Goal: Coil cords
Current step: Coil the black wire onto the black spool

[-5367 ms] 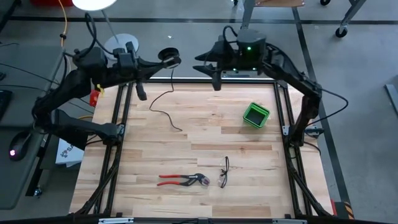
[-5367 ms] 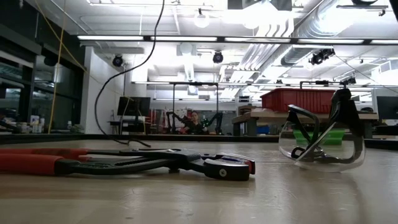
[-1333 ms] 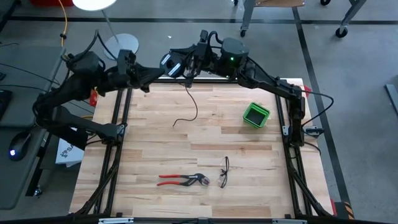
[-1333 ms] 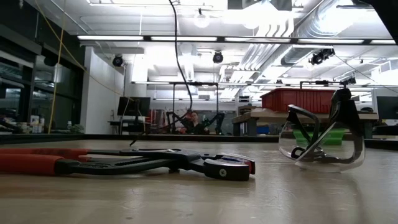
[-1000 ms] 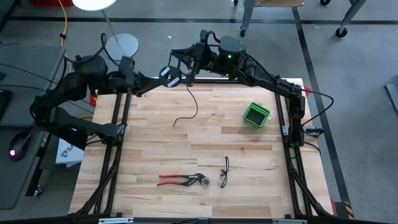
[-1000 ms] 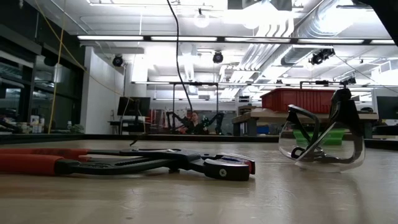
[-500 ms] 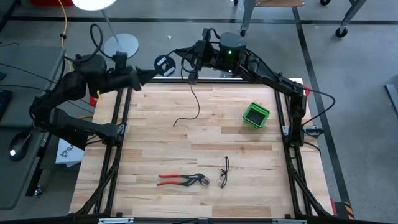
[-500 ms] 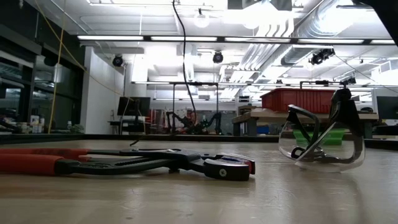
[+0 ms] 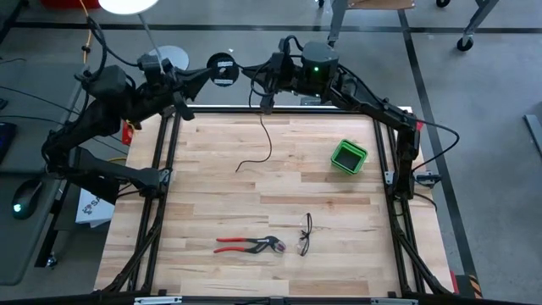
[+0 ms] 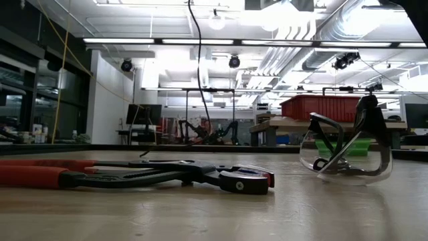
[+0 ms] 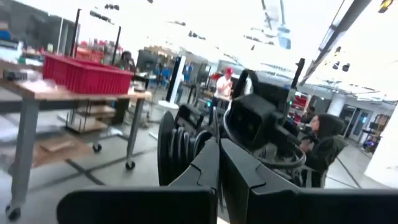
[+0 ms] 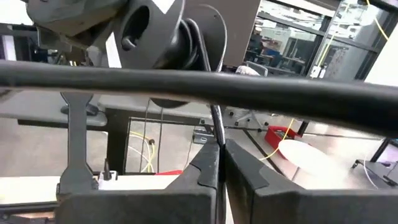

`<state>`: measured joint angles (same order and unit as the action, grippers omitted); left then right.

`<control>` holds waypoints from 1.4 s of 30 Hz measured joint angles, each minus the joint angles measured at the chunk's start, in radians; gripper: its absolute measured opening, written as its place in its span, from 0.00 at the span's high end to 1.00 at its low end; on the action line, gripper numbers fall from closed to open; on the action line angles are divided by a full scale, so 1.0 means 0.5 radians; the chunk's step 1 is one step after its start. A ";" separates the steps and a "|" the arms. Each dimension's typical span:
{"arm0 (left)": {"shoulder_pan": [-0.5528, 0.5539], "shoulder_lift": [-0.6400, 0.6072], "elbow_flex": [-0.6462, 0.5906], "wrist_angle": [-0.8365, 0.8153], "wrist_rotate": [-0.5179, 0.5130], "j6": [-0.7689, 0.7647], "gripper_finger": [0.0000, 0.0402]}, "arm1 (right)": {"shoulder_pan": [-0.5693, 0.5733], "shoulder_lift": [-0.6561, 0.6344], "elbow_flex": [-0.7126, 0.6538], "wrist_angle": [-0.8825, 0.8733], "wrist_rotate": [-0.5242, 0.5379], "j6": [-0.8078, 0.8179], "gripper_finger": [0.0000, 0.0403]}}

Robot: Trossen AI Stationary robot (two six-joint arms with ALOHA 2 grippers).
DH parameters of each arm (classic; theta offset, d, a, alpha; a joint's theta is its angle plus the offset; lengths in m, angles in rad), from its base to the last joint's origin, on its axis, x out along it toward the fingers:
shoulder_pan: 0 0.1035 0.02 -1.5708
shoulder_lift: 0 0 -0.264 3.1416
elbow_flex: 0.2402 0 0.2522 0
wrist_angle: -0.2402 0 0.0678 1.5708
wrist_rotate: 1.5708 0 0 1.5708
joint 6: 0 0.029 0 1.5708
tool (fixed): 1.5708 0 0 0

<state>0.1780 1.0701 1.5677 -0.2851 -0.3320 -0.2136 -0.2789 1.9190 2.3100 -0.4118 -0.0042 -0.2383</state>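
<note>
High view shows both arms up at the far edge of the worktop (image 9: pixel 279 195), near 12 o'clock. The left gripper (image 9: pixel 203 76) holds the small round black reel (image 9: pixel 223 66) up in the air, just past the far edge, at about 11 o'clock. In the left wrist view its jaws are pressed tight together on the reel (image 11: pixel 180 149). The right gripper (image 9: pixel 264 85) is just beside the reel, at 12 o'clock. In the right wrist view its jaws are shut on the thin black cord (image 12: pixel 208 93), close to the reel (image 12: pixel 168 37). From there the cord (image 9: pixel 262 140) hangs down, and its loose end lies on the wood toward the middle, at about 10 o'clock. A green box (image 9: pixel 348 156) sits at 2 o'clock. Red pliers (image 9: pixel 247 246) and clear safety glasses (image 9: pixel 305 234) lie near each other at 6 o'clock. Low view shows the pliers (image 10: pixel 134 175) and glasses (image 10: pixel 344 150) up close, with the cord (image 10: pixel 198 60) hanging down behind them.
</note>
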 joint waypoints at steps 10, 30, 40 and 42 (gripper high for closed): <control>0.001 0.089 0.001 0.092 -0.002 0.022 1.00 | 0.000 0.000 0.000 -0.011 -0.007 0.218 0.87; 0.120 0.095 0.003 0.398 0.570 0.342 1.00 | -0.103 -0.181 -0.001 -0.649 -0.463 0.304 0.60; 0.398 0.168 0.003 0.541 1.180 -0.145 1.00 | -0.101 -0.191 -0.002 -0.546 -0.816 0.394 0.60; 0.409 0.187 0.003 0.570 1.197 -0.148 1.00 | -0.090 -0.191 -0.002 -0.583 -0.814 0.391 0.60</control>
<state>0.3827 1.1637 1.5692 -0.0001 0.2668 -0.2875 -0.3241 1.8236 2.3093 -0.7034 -0.4110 -0.0425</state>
